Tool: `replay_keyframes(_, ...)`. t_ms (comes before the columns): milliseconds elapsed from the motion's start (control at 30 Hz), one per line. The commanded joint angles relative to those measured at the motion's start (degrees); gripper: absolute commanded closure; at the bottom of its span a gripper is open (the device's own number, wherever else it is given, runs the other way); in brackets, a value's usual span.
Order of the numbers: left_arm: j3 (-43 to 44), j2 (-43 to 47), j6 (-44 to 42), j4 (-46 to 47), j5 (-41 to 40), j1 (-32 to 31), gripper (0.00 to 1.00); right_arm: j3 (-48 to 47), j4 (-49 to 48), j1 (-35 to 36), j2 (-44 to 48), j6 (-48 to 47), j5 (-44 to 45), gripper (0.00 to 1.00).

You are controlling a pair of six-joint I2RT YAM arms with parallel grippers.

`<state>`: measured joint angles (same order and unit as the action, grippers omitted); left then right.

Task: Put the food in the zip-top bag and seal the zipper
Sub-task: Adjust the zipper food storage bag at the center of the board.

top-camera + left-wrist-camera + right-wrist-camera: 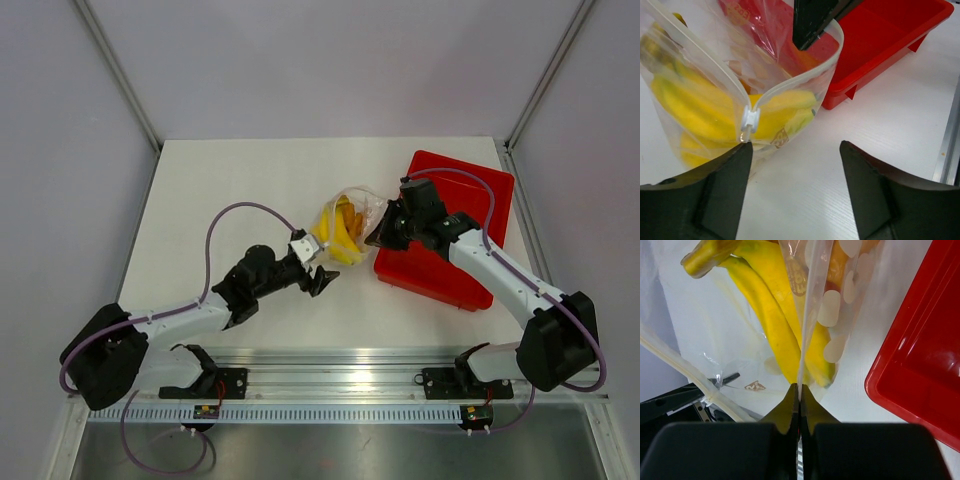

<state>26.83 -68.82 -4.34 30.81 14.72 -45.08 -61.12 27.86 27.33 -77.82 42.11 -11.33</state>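
The zip-top bag (350, 222) lies mid-table with its mouth gaping, and the food is inside it: yellow bananas (771, 315) and orange pieces (349, 213). Its zipper (795, 77) is a whitish strip round the mouth, carrying a white slider (750, 120) at one end. My right gripper (800, 388) is shut on the bag's edge, beside the spotted face (830, 307); in the top view the right gripper (381, 235) sits at the bag's right side. My left gripper (795, 147) is open with nothing between its fingers, and its left fingertip (742, 150) is just under the slider.
A red tray (470, 200) stands to the right of the bag, with its near corner (840, 92) close behind the mouth. The right arm reaches over the tray. The left gripper (324, 274) is well above the white table, in front of the bag.
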Motion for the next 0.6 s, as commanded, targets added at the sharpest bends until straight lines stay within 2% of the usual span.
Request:
replay_keyframes(0, 0.50, -0.53, -0.93, 10.32, -0.65, -0.10, 0.30, -0.49, -1.84, 0.35, 1.71, 0.61, -1.06, 1.00)
replay_keyframes(100, -0.11, 0.35, -2.34, 11.11, -3.02, -0.10, 0.27, -0.75, -2.10, 0.35, 1.36, 0.70, -1.50, 1.00)
replay_keyframes(233, -4.14, 4.21, -4.53, 12.96, -7.68, -0.10, 0.12, -0.93, -2.02, 0.35, 1.62, 0.70, -1.50, 1.00)
replay_keyframes(467, -6.96, 7.90, -8.67, 11.55, -8.75, 0.69, 0.13, -1.37, -2.10, 0.44, 1.62, 0.87, -1.94, 1.00)
replay_keyframes(567, -5.57, 6.68, -8.23, 12.79, -4.73, 1.05, 0.05, -1.45, -2.10, 0.35, 1.71, 0.52, -2.29, 1.00)
